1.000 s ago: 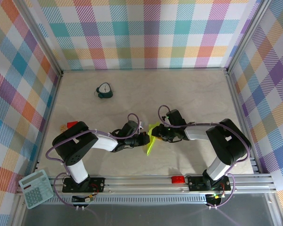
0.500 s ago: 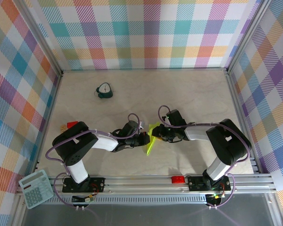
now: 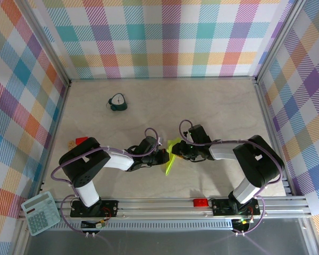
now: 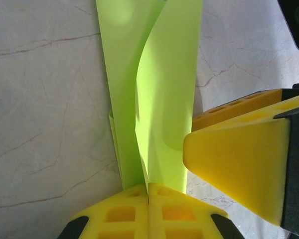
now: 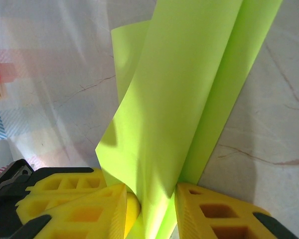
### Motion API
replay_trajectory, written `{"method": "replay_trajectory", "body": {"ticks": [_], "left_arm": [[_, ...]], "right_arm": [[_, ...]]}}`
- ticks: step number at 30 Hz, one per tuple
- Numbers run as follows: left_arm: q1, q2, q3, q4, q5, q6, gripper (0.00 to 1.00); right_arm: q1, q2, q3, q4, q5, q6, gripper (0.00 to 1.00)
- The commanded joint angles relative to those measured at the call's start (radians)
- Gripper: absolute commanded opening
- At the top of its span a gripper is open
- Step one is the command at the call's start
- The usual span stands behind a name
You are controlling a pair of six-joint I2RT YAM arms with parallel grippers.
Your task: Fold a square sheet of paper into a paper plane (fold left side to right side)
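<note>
The folded paper [image 3: 171, 154], long axis running toward the desk's near edge, is pinched by the left gripper only, with the right gripper part open around it.

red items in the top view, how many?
2: a small red block at the table's left edge beside the left arm, and a red part on the front rail. Arms may hide others.

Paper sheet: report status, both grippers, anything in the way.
Left gripper shut on the paper sheet. Right gripper part open, with the sheet between its fingers. Sheet partly folded, standing off the table. Teal clock well clear at back left.
</note>
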Motion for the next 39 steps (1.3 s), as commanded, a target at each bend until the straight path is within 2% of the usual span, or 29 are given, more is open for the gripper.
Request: {"method": "replay_trajectory", "body": {"ticks": [1,8,12,18,27,39], "left_arm": [[-0.042,0.106,0.01,-0.09,-0.034,0.012,0.0],[-0.043,0.11,0.012,-0.091,-0.038,0.011,0.0],[-0.043,0.108,0.009,-0.089,-0.039,0.011,0.0],[-0.043,0.104,0.006,-0.091,-0.043,0.011,0.0],[-0.043,0.107,0.007,-0.095,-0.044,0.007,0.0],[-0.043,0.122,0.012,-0.087,-0.039,0.001,0.0]], "right_arm": [[-0.006,-0.032,-0.019,-0.016,0.002,0.007,0.31],[-0.011,-0.091,-0.021,-0.055,0.014,-0.005,0.31],[-0.014,-0.108,0.01,-0.098,0.018,-0.031,0.26],[-0.017,-0.038,0.092,-0.13,0.002,-0.071,0.2],[-0.017,0.038,0.134,-0.166,0.0,-0.099,0.19],[-0.017,0.059,0.132,-0.213,0.023,-0.119,0.19]]}}
